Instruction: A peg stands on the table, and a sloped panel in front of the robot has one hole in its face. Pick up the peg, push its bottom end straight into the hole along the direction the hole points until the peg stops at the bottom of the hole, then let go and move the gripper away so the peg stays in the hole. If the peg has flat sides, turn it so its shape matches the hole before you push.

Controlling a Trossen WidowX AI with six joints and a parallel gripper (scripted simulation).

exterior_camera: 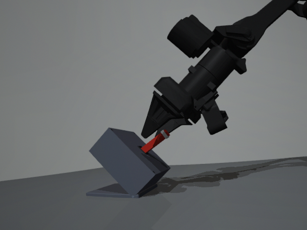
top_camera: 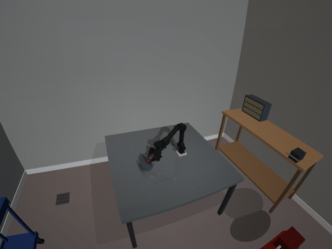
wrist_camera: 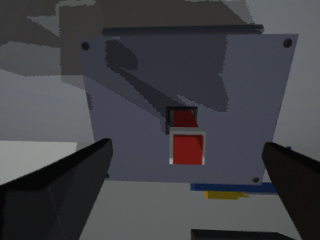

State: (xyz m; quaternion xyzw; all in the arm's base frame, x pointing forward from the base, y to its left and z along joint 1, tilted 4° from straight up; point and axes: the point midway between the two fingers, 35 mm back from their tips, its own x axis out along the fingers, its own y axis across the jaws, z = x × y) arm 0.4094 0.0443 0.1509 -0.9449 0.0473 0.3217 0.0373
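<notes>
Reaching down from its base (top_camera: 184, 154) at the table's (top_camera: 187, 187) far side, the arm (top_camera: 171, 135) is angling its wrist steeply toward the panel (exterior_camera: 119, 158). Its gripper (exterior_camera: 158, 131) is standing spread wide, gripping nothing; both fingers are sitting well apart at either side of the peg (exterior_camera: 155, 143). That red peg (white-banded at its top end) is sticking out of the hole (wrist_camera: 182, 114), tilted in line with the wrist.

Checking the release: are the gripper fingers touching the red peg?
Apart. The wrist view shows both fingers spread wide, with open gaps either side of the red peg seated in the panel.
</notes>
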